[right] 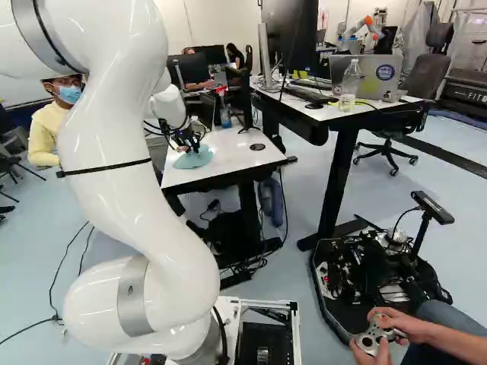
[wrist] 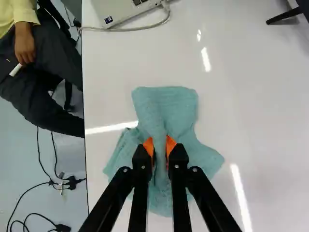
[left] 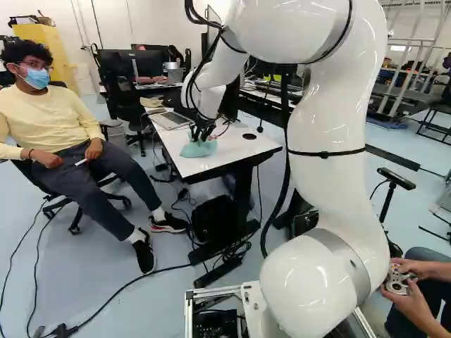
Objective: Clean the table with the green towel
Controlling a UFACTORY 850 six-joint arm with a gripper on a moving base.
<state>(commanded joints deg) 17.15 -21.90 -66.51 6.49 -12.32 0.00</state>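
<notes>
I have my gripper [left: 201,132] closed on the green towel [wrist: 165,104], with a raised fold of cloth pinched between my 2 fingers. Looking along the gripper [wrist: 161,147], I see both orange pads [wrist: 171,144] pressing that fold from opposite sides. The cloth reaches out ahead of my fingertips in 1 broad flap, spreads to both sides of them, and runs back beneath my 2 fingers in loose folds. The towel is on the white counter [wrist: 251,116], bunched around my grip and near 1 long edge of the top. Ahead of my gripper, past the towel, a laptop [left: 171,120] sits on the same counter, and a pale cable [wrist: 133,29] plugged into it curves over the surface, apart from the cloth. A round black grommet [right: 257,147] is set in the top, just right of the towel in the right base view. My arm [left: 328,141] reaches forward and down to the counter. At the right of the right base view, a higher desk [right: 304,112] carries a clear bottle [right: 351,80] and a second laptop [right: 377,72], well apart from my towel. Beyond that desk, another robot [right: 356,29] in white and orange shows in the background.
</notes>
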